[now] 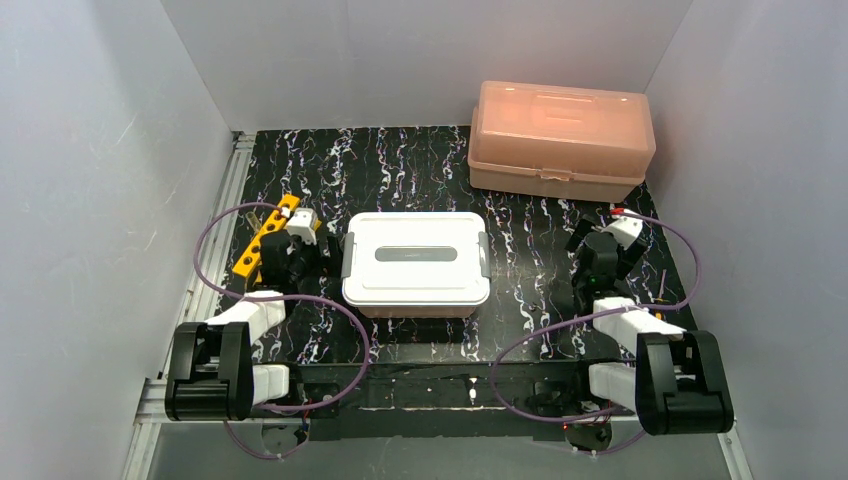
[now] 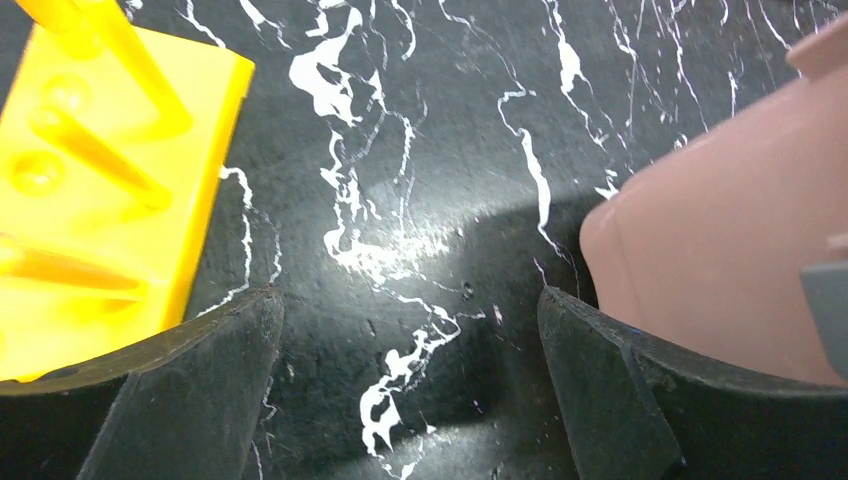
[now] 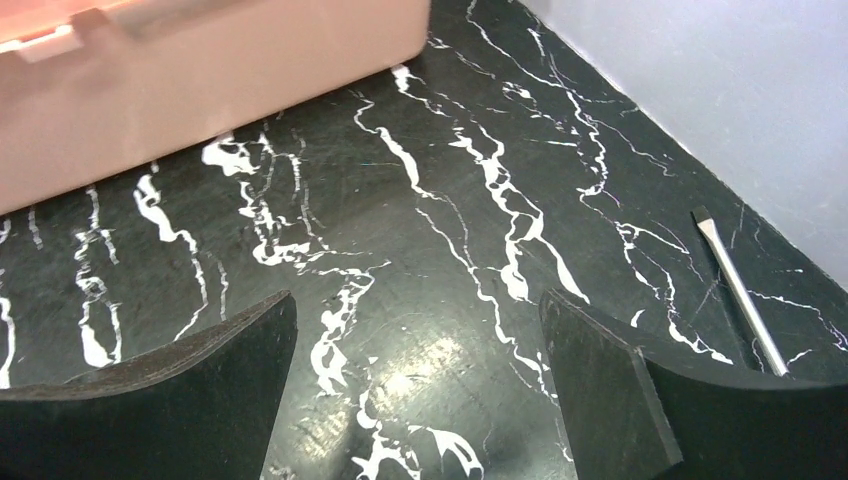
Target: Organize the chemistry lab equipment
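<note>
Between the wide-spread fingers (image 2: pixel 200 390) of the left gripper (image 2: pixel 410 310) is only the bare black marbled table (image 2: pixel 450 150); they hold nothing. Just to their left sits the yellow rack (image 2: pixel 110 180), and to their right is the pink wall of the white-lidded tub (image 2: pixel 720 240). The right gripper (image 3: pixel 415 315) is also spread wide and empty above the table. A thin stick (image 3: pixel 740 290) lies off to its right near the wall, and the pink tub (image 3: pixel 200 80) stands beyond.

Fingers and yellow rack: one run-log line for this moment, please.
left fingers: open, empty | right fingers: open, empty | yellow rack: beside left fingers
</note>
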